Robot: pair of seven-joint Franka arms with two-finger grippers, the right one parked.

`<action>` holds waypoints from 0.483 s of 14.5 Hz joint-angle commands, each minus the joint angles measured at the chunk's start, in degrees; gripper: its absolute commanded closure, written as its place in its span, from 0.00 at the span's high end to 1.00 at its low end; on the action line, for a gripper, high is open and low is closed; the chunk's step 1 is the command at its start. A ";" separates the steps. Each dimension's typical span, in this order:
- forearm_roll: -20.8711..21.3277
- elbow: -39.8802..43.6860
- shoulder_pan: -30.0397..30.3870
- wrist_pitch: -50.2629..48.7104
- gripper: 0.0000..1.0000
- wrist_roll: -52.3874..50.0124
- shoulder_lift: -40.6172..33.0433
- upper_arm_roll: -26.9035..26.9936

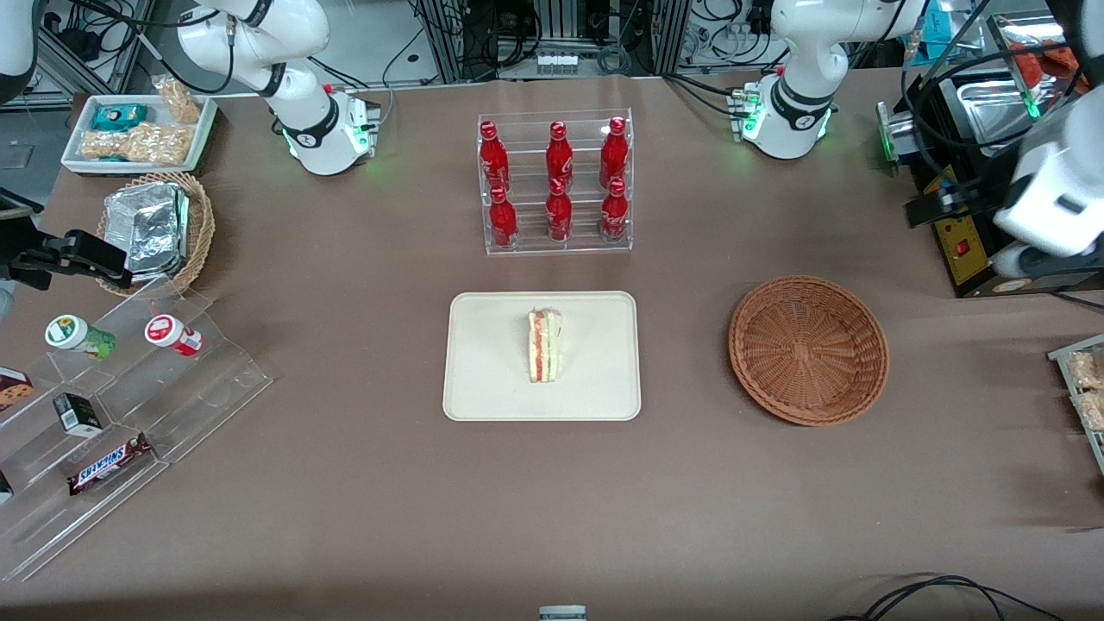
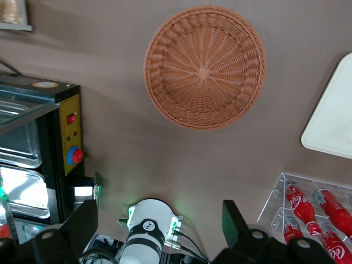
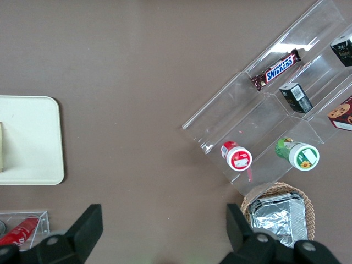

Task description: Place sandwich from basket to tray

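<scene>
Nearest the front camera, the tray (image 1: 483, 379) holds the sandwich (image 1: 545, 346), the basket (image 1: 808, 349) lies bare, and the gripper (image 2: 159, 220), spread and holding nothing, hangs high above the table near the basket, so nothing seems left to do.

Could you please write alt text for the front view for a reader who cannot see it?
A triangular white-bread sandwich lies on a cream rectangular tray at the table's centre; beside it, toward the working arm's end, sits an empty reddish-brown wicker basket. The left arm's gripper is raised above the table, open.
</scene>
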 commanded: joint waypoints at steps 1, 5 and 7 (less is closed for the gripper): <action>-1.44 -4.47 2.41 0.66 1.00 0.74 -5.64 -1.31; -2.68 -4.22 2.33 1.54 1.00 0.92 -5.39 -1.31; -1.64 -4.39 1.98 0.93 1.00 0.22 -5.38 -1.31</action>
